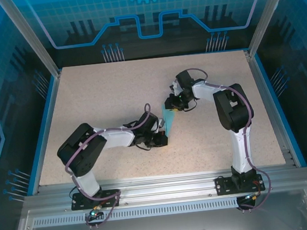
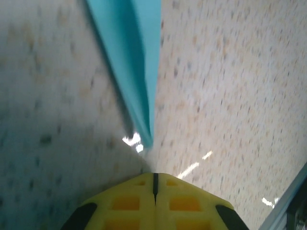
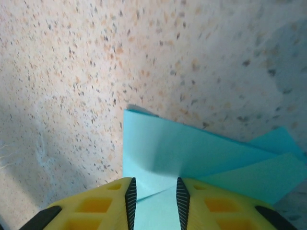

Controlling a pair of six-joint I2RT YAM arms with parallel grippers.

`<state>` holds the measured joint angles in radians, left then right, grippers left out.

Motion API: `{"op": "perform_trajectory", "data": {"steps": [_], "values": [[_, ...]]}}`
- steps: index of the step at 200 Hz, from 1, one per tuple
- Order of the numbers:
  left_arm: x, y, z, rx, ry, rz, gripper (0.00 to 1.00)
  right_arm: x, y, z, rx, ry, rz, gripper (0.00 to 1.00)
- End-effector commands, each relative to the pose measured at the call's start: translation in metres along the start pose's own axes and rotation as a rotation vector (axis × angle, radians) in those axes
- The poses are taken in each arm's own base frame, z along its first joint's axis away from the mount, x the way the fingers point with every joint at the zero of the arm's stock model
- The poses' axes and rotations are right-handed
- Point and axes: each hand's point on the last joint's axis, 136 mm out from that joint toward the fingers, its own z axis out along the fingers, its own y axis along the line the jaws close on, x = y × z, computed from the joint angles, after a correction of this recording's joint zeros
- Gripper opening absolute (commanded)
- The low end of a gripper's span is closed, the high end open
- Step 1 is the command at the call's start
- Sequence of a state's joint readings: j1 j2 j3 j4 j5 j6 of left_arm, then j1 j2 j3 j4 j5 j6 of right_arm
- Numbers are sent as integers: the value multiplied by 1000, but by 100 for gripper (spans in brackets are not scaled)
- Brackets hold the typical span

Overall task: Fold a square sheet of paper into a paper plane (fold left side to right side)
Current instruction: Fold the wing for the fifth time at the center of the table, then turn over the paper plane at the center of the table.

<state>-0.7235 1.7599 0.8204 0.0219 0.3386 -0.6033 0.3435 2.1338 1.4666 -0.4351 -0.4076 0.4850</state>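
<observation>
- left gripper sits nearest, low over the table; its jaws are pressed together with nothing between them
- just ahead lies the narrow tip of the paper, close to the fingertips but seemingly apart; the paper rests mid-table between both grippers
- right gripper is over the far, wider end; its jaws stand part-way apart, with layered paper in the gap, seemingly not pinched
- my judgement: the sheet is already a slim pointed dart with overlapping flaps, so most folds look done; creasing or wing-shaping may remain; I cannot tell which
</observation>
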Motion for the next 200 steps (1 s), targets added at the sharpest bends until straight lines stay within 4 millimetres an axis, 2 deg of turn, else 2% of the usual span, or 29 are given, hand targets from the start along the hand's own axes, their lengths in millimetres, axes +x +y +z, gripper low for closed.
{"op": "perform_trajectory", "data": {"steps": [1, 18, 34, 48, 66, 96, 113, 135, 158, 181, 200], "values": [[12, -2, -19, -19, 5, -13, 9, -19, 4, -18, 35, -45, -37, 33], [1, -3, -37, -60, -71, 7, 14, -29, 16, -43, 54, -93, -75, 38], [-14, 1, -57, -131, -165, 18, 17, -30, 23, -67, 91, -134, -98, 43], [-29, 11, -76, -222, -270, 8, 24, -23, 23, -84, 149, -154, -111, 48], [-46, 22, -101, -317, -414, -7, 41, -4, 18, -94, 252, -150, -120, 55], [-68, 26, -133, -413, -560, -5, 60, 33, 12, -85, 331, -115, -108, 64], [-74, 27, -141, -445, -591, -9, 65, 48, 11, -69, 333, -81, -93, 64], [-76, 26, -142, -441, -605, -19, 68, 59, 14, -48, 344, -32, -94, 64], [-74, 29, -140, -443, -601, -35, 69, 67, 6, -33, 398, 2, -91, 60], [-70, 34, -141, -448, -602, -49, 70, 72, 4, -29, 402, 12, -85, 45], [-69, 34, -144, -451, -607, -45, 70, 71, 14, -35, 371, -14, -106, 25]]}}
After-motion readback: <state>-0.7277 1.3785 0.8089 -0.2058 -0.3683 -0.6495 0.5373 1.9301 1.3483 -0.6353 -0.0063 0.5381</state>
